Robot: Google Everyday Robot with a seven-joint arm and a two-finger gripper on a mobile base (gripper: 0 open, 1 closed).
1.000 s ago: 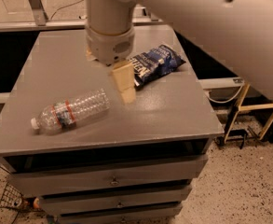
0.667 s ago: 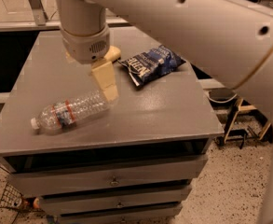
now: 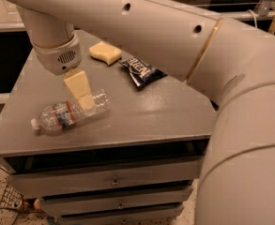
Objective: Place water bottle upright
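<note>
The water bottle (image 3: 62, 115) lies on its side near the front left of the grey table (image 3: 141, 116). It is clear and ribbed, with its white cap pointing left and a label band edged in red-orange. My gripper (image 3: 82, 93) hangs from the white wrist (image 3: 57, 55) and sits right over the bottle's base end, at or just above it. I cannot tell whether it touches the bottle.
A dark blue snack bag (image 3: 141, 71) lies at mid-table, and a pale yellow sponge-like block (image 3: 105, 51) behind it. My big white arm (image 3: 198, 46) covers the top and right of the view. Drawers (image 3: 113, 182) sit under the tabletop.
The gripper has moved left and down, from near the snack bag to over the bottle's base end. The bottle has stayed on its side. The arm now fills more of the view.
</note>
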